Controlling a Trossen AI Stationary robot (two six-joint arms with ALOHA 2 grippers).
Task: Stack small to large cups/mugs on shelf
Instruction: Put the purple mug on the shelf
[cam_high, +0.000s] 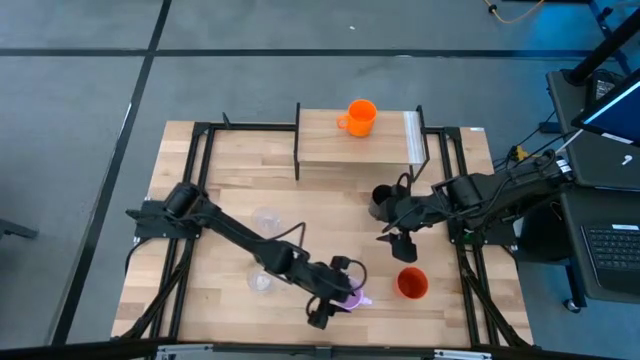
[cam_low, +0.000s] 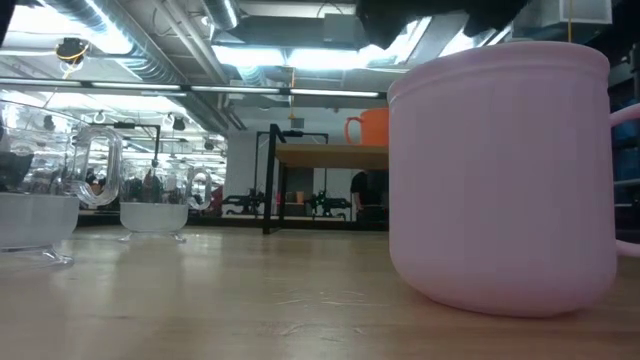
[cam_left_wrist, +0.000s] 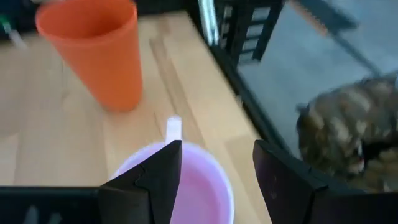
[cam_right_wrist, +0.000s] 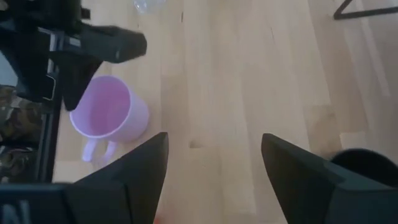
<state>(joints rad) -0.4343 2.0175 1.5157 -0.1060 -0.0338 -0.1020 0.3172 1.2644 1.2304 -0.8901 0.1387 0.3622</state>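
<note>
A: At 5 o'clock on the table (cam_high: 230, 210), left gripper (cam_high: 340, 300) spread wide over the lilac mug (cam_high: 357, 297), nothing held.
B: Right gripper (cam_high: 397, 237)?
A: Spread, empty, beside the black cup (cam_high: 381, 201). Only the orange mug (cam_high: 359, 116) is on the shelf (cam_high: 330, 148).
B: Next?
A: Likely lower, clamp the rim. No readable labels.

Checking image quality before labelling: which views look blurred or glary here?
Left wrist view: soft, the red-orange cup and lilac mug smeared. Low view: ceiling lights glare, the clear tumblers reflect them. High view: even light, the orange mug sharp.
</note>
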